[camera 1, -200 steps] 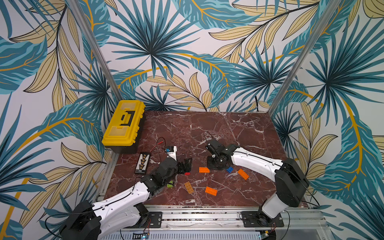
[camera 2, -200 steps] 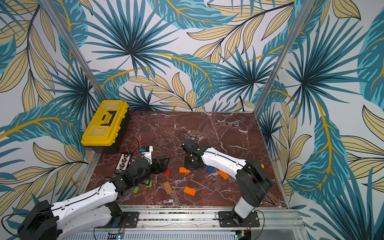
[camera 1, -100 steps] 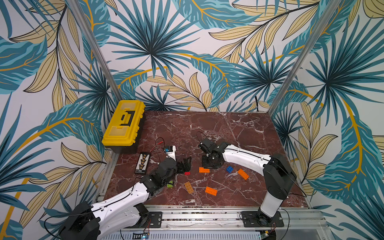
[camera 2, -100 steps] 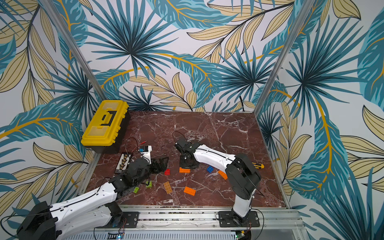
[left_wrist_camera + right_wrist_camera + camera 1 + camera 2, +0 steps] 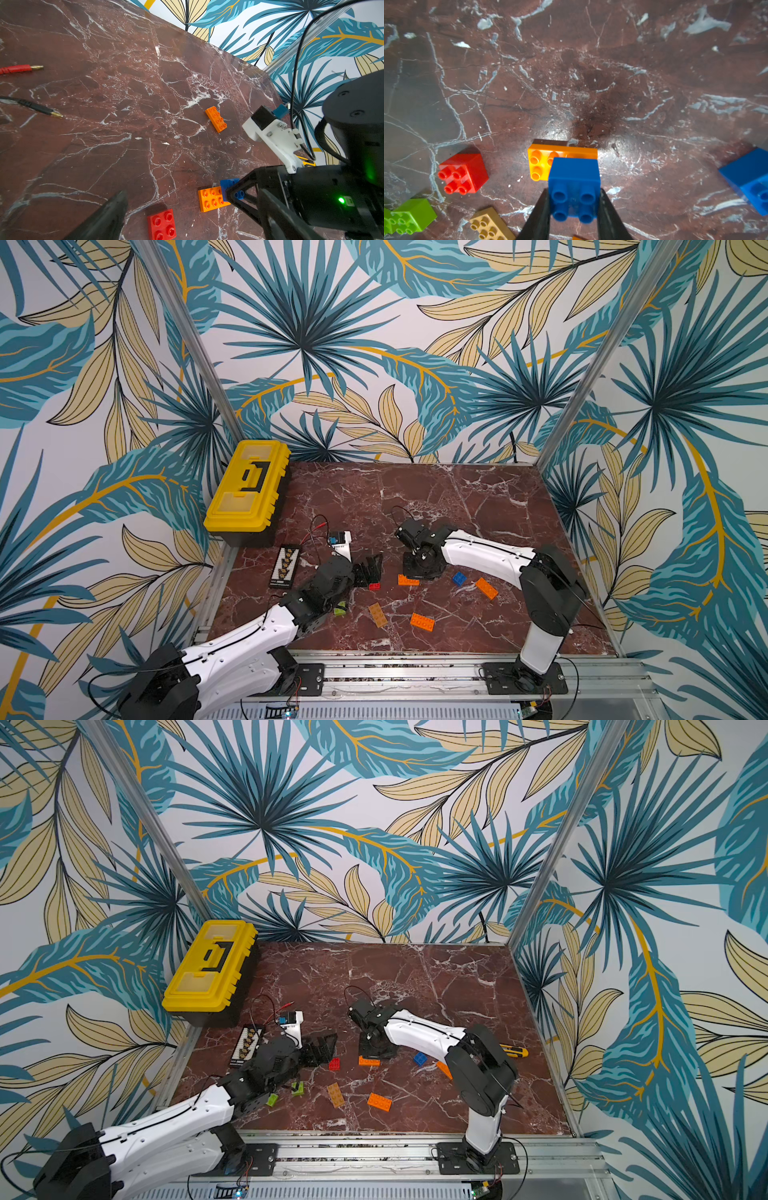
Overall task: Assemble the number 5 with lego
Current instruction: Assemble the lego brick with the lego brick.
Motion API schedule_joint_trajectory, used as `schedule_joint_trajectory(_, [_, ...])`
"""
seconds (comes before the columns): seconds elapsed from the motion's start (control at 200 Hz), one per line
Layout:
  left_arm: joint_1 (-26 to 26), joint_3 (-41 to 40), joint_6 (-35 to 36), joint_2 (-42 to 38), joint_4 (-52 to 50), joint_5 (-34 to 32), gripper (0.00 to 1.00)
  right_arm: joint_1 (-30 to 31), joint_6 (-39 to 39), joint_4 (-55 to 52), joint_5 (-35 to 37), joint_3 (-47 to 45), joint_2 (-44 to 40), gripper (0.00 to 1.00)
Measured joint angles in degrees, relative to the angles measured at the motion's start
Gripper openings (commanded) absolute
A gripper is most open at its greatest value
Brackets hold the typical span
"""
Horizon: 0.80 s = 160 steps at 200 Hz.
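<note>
Pinches a blue brick (image 5: pixel 574 176) in the right gripper (image 5: pixel 574 204) over an orange brick (image 5: pixel 539 164); holds the left gripper (image 5: pixel 368 570) spread near a red brick (image 5: pixel 374 585).

Leaf-print wallpaper (image 5: pixel 374 344) on three walls; aluminium corner posts (image 5: pixel 195 344); red-brown, white-veined marble tabletop (image 5: pixel 478 497); even light.
</note>
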Motion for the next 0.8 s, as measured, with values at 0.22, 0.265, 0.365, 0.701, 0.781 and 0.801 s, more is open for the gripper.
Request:
schedule_joint_trajectory(0.22, [0.0,0.0,0.0,0.0,0.0,0.0,1.00,0.1,0.4,-0.1,0.0,0.0,1.5,0.25])
schedule_joint_trajectory(0.265, [0.0,0.0,0.0,0.0,0.0,0.0,1.00,0.1,0.4,-0.1,0.1,0.0,1.5,0.25])
schedule_joint_trajectory(0.365, [0.0,0.0,0.0,0.0,0.0,0.0,1.00,0.2,0.4,-0.2,0.0,0.0,1.5,0.25])
schedule_joint_trajectory(0.701, [0.1,0.0,0.0,0.0,-0.5,0.0,1.00,0.5,0.5,-0.3,0.0,-0.3,1.6,0.23])
schedule_joint_trajectory(0.781, [0.1,0.0,0.0,0.0,-0.6,0.0,1.00,0.6,0.6,-0.1,0.0,-0.7,1.6,0.23])
schedule_joint_trajectory(0.801, [0.1,0.0,0.0,0.0,-0.6,0.0,1.00,0.6,0.6,-0.1,0.0,-0.8,1.6,0.23])
